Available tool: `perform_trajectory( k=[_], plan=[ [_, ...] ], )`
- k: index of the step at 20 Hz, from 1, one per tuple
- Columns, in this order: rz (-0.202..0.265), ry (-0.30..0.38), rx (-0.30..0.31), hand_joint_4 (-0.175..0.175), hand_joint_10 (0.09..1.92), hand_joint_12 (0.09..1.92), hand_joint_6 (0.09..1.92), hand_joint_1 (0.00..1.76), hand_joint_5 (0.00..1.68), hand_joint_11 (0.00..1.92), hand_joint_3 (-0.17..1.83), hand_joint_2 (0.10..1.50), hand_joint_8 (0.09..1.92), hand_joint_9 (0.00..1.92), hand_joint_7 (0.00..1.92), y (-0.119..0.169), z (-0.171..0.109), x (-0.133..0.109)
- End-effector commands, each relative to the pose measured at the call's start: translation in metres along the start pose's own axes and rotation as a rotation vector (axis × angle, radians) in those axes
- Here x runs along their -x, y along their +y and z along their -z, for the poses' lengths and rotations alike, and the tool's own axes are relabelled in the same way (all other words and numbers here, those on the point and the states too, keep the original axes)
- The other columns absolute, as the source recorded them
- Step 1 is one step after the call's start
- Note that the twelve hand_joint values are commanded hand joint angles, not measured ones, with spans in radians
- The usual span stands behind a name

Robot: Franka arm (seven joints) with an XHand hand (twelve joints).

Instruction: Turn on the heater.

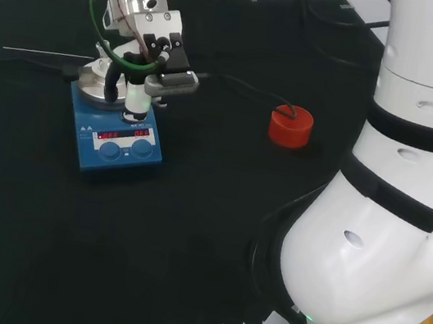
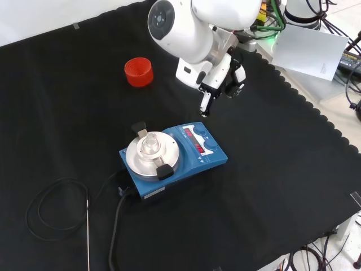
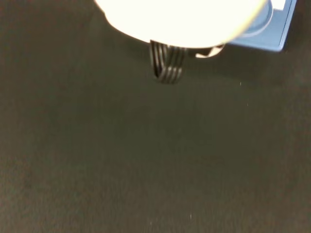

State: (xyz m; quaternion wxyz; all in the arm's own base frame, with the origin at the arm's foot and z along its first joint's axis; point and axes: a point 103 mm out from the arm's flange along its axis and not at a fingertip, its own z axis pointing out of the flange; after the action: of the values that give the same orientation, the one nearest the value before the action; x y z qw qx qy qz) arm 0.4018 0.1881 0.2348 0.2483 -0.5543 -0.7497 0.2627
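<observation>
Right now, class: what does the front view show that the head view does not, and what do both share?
Front view alone: the cable looped on the cloth, and the whole lid of the silver pot on the heater. Head view alone: the arm's large white links at the right. Both share the blue heater with red displays, the red ribbed ring, and the hand above the heater's control end.
</observation>
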Motion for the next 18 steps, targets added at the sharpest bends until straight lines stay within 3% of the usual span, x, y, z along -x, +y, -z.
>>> perform_trajectory(
  k=[1, 8, 18],
  plan=[
    [0.000, -0.015, -0.044, -0.049, 1.41, 1.35, 0.49, 1.41, 0.29, 1.31, 1.25, 0.48, 1.58, 1.63, 1.55, 0.001, -0.006, -0.002],
    [0.001, -0.021, -0.112, -0.042, 1.41, 1.35, 0.39, 1.41, 0.28, 1.32, 1.26, 0.47, 1.58, 1.64, 1.56, 0.010, -0.018, -0.003],
    [0.011, -0.045, -0.130, -0.037, 1.41, 1.36, 0.26, 1.41, 0.30, 1.32, 1.25, 0.48, 1.59, 1.63, 1.56, 0.021, -0.029, -0.008]
  ],
)
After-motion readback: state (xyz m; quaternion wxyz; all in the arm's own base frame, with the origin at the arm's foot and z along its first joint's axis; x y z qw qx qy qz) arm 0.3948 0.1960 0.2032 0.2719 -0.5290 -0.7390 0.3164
